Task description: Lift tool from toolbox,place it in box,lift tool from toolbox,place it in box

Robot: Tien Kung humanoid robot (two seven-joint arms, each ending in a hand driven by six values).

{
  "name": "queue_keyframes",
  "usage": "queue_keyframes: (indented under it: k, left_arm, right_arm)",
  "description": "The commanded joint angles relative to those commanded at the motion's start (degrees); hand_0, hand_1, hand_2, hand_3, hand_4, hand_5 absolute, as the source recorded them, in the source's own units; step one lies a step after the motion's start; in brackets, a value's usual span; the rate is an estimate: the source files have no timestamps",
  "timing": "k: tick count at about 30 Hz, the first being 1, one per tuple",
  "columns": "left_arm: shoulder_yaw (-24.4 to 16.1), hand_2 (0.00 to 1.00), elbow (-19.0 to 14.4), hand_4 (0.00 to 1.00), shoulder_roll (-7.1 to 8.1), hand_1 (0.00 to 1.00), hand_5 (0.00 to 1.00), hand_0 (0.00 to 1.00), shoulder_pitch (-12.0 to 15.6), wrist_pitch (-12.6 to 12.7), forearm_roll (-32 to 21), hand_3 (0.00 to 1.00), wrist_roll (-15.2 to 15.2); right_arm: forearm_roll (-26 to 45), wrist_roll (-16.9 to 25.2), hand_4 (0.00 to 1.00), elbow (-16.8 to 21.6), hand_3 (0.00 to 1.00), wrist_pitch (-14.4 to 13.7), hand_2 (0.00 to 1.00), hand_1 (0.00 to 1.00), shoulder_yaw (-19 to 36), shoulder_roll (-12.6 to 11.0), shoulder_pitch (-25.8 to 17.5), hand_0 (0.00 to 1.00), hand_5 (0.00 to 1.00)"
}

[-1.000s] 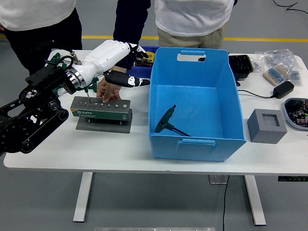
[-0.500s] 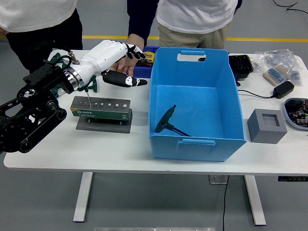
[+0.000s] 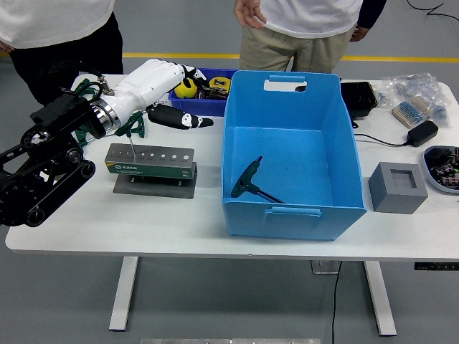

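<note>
Person's hand gone from toolbox [image 3: 150, 163], left hand [image 3: 154, 89] at green-handled tool [image 3: 132, 132], blue box [image 3: 287, 161] beside.

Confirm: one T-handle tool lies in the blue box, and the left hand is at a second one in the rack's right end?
Not quite. In the head view the left hand is at the tool in the rack's left end. One tool does lie in the blue box.

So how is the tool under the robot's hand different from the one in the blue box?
The tool at the hand stands upright, its shaft in the green tool block; the tool in the blue box lies flat on the box floor. One is at the robot's left hand, the other lies free. Both have dark green T-handles.
</note>
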Motion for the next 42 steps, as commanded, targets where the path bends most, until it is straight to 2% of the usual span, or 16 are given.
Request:
queue_keyframes:
  k: [18, 27, 32, 42]
  left_arm:
    - [-0.3, 0.63, 0.5, 0.96, 0.44, 0.581, 0.713, 0.529, 0.1, -0.4, 0.8, 0.696, 0.1]
    - [-0.2, 0.624, 1.8, 0.959, 1.29, 0.575, 0.714, 0.527, 0.2, -0.9, 2.1, 0.664, 0.3]
    - [-0.9, 0.621, 2.0, 0.959, 2.35, 0.571, 0.714, 0.528, 1.3, -1.0, 2.5, 0.665, 0.2]
    - [-5.8, 0.628, 2.5, 0.959, 4.51, 0.573, 0.714, 0.527, 5.8, -0.2, 3.2, 0.676, -0.4]
  right_arm:
    - [0.0, 0.0, 0.83, 0.0, 0.597, 0.0, 0.733, 0.691, 0.0, -0.1, 0.2, 0.704, 0.724]
    - [0.3, 0.2, 0.83, 0.0, 0.596, 0.0, 0.733, 0.691, -0.2, -0.2, 0.3, 0.703, 0.724]
    - [0.9, 0.3, 0.83, 0.0, 0.597, 0.0, 0.733, 0.692, -0.4, -0.1, 0.2, 0.702, 0.724]
    - [1.1, 0.4, 0.83, 0.0, 0.596, 0.0, 0.733, 0.69, -0.6, -0.1, 0.0, 0.702, 0.724]
